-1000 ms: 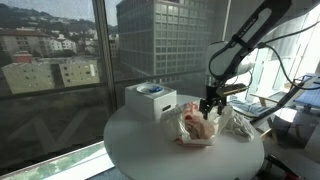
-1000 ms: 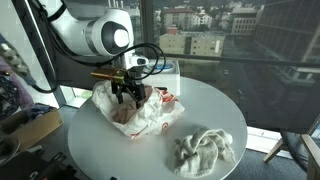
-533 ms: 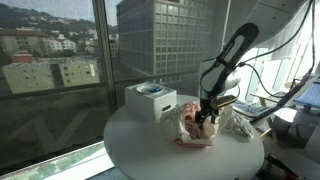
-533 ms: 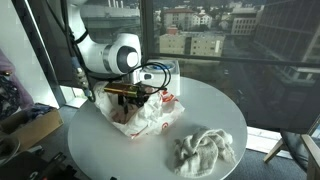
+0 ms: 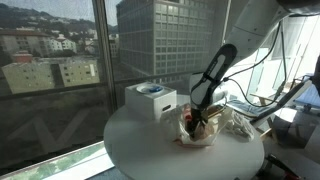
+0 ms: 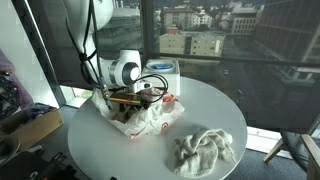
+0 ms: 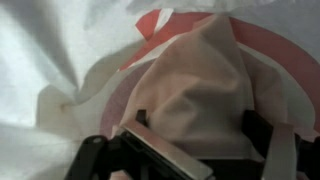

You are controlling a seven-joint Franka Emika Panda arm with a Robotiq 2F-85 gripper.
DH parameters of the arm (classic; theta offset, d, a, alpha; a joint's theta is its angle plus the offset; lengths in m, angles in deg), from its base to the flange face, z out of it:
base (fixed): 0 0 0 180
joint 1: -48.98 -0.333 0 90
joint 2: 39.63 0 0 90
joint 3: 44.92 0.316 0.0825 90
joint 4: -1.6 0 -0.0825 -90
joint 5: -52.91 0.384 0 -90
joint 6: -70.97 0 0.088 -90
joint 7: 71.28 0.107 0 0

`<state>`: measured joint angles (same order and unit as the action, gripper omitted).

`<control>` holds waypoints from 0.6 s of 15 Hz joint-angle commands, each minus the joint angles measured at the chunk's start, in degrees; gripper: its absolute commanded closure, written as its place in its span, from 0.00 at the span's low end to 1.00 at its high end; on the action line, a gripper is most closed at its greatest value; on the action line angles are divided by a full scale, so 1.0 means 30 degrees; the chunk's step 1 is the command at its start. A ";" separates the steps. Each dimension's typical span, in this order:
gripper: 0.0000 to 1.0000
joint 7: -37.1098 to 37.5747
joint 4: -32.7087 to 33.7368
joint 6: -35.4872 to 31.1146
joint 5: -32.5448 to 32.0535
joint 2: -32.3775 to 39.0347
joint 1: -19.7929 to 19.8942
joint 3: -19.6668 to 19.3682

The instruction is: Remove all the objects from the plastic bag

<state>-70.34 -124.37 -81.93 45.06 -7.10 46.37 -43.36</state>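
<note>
The arm [image 6: 80, 20] is built of smooth, rounded white segments, ending in a large round joint housing [image 6: 125, 70] with a grey circular cap on its face. Against the bright window in an exterior view its links [image 5: 214, 72] read as pale grey-white surfaces. Thin black cables [image 6: 155, 72] loop out beside the wrist, and a flat tan-brown bar [image 6: 122, 92] sits across it above the black, blocky gripper [image 6: 128, 103]. In the wrist view the gripper's dark, squared fingers [image 7: 92, 158] frame a pale grey metal edge.
</note>
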 commanded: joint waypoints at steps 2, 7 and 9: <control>0.42 0.0092 0.1058 0.0276 -0.0260 0.1028 -0.0960 -0.0464; 0.79 0.0595 0.0386 0.0508 -0.0613 0.0179 -0.1937 -0.0846; 0.94 0.1043 0.0018 0.0397 -0.1233 -0.0418 -0.2663 -0.1277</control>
<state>-69.89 -122.85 -81.13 44.14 -5.61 41.73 -45.28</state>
